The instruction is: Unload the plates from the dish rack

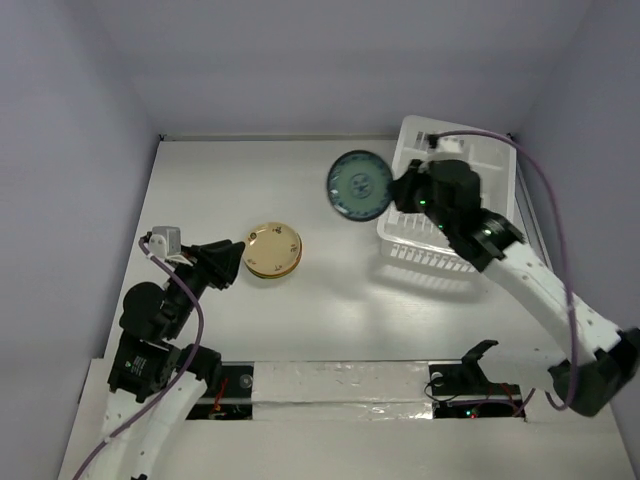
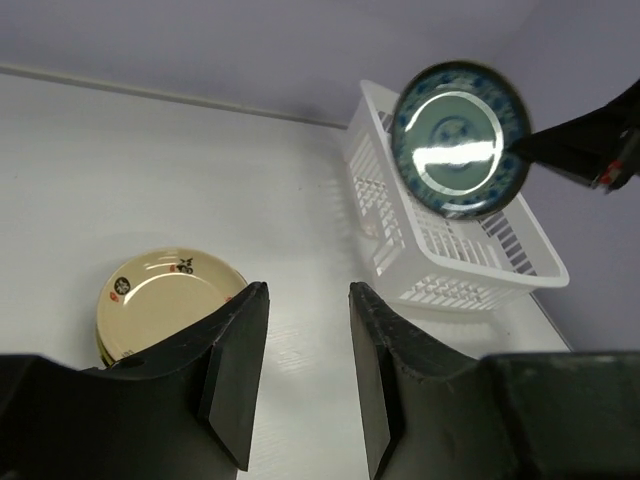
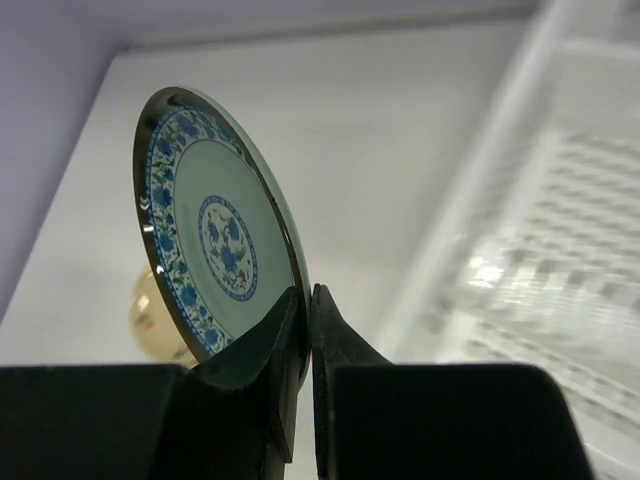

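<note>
My right gripper (image 3: 308, 300) is shut on the rim of a teal plate with a blue flower pattern (image 3: 215, 250), held tilted, face up, in the air. In the top view this teal plate (image 1: 359, 186) hangs just left of the white dish rack (image 1: 500, 165), with the right gripper (image 1: 398, 192) at its right edge. A cream-yellow patterned plate (image 1: 272, 250) lies flat on the table, on top of another plate. My left gripper (image 1: 235, 262) stands open just left of it, nothing between its fingers (image 2: 235, 370). The left wrist view shows the cream-yellow plate (image 2: 160, 300), the teal plate (image 2: 460, 138) and the rack (image 2: 450, 260).
Purple-grey walls close in the white table (image 1: 230, 180) at the back and both sides. The rack stands in the far right corner. A taped strip (image 1: 340, 385) runs along the near edge between the arm bases.
</note>
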`<action>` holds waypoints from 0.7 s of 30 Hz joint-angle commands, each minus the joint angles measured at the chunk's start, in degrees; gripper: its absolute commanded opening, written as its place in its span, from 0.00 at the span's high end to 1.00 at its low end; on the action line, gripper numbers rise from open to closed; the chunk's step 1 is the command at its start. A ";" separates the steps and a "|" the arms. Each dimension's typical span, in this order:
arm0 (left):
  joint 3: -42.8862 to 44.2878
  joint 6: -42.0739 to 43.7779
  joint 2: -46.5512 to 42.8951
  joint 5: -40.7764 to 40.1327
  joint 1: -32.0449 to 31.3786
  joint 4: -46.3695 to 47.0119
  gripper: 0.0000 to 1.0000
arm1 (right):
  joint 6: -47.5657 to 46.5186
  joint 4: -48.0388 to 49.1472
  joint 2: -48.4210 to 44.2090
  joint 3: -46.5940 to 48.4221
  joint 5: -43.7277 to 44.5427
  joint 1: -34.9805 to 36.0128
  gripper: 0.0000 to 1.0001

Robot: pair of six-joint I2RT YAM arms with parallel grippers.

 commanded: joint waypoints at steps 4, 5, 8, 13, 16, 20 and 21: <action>0.30 0.15 2.66 -0.87 4.05 1.77 0.63 | 6.84 18.25 16.76 0.99 -15.24 9.45 1.00; 0.21 0.06 3.18 -1.13 4.06 1.68 0.61 | 7.38 19.57 20.61 1.34 -17.33 10.60 1.00; 0.21 -0.11 4.68 -1.40 5.20 1.59 0.58 | 9.22 23.52 26.16 3.18 -19.72 14.20 1.00; 0.21 -0.20 6.18 -1.14 6.96 1.59 0.50 | 13.17 25.56 36.89 6.78 -20.69 15.27 1.00; 0.21 -0.11 6.18 -1.57 7.57 1.50 0.49 | 14.32 26.52 39.45 7.85 -20.52 15.80 1.00; 0.30 -0.20 6.18 -2.63 8.10 1.24 0.48 | 15.73 28.19 41.82 7.23 -20.17 15.80 0.97; 0.30 -0.20 6.18 -2.54 8.62 1.24 0.48 | 15.82 27.93 42.35 7.67 -19.64 15.80 0.96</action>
